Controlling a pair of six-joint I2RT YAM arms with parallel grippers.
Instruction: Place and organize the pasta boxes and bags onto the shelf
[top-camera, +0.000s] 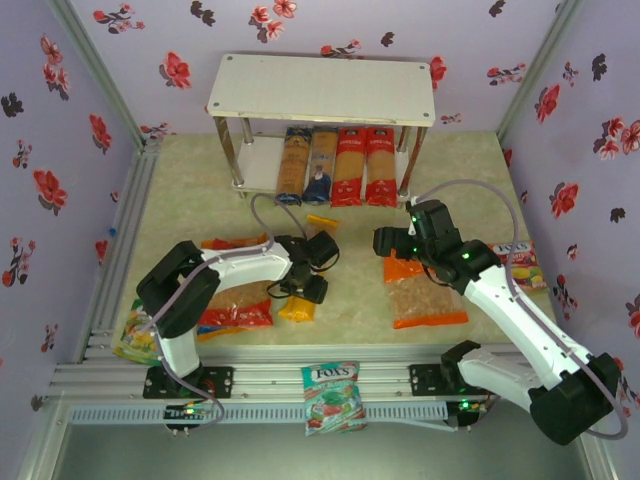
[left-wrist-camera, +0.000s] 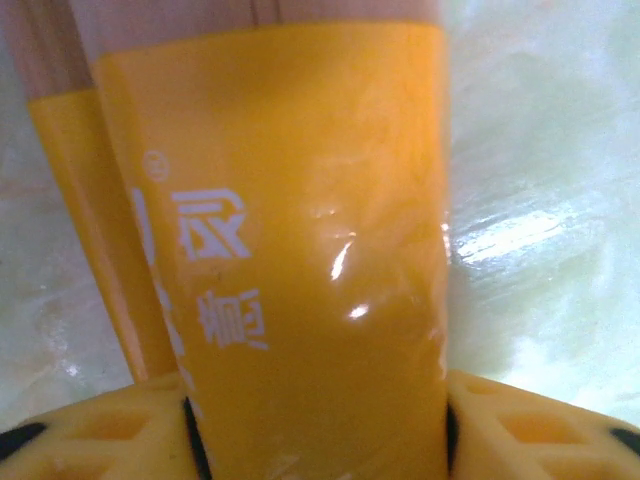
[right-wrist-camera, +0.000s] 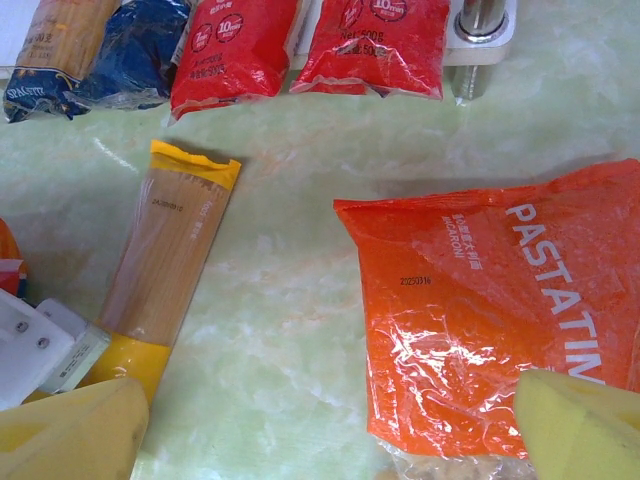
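Left claw (top-camera: 308, 272) is closing on the yellow spaghetti pack (right-wrist-camera: 175, 265), out on the worktop (right-wrist-camera: 290, 300) just in front of the shelf (top-camera: 320, 90). Right claw (right-wrist-camera: 325, 440) hangs spread wide over the orange bag (right-wrist-camera: 470, 320), before the shelf's right end.

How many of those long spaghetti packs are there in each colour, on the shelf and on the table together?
Red long narrow plastic spaghetti packs: 2
Dark blue long narrow spaghetti packs with tan windows: 2
Yellow long narrow plastic spaghetti pack: 1
Total: 5
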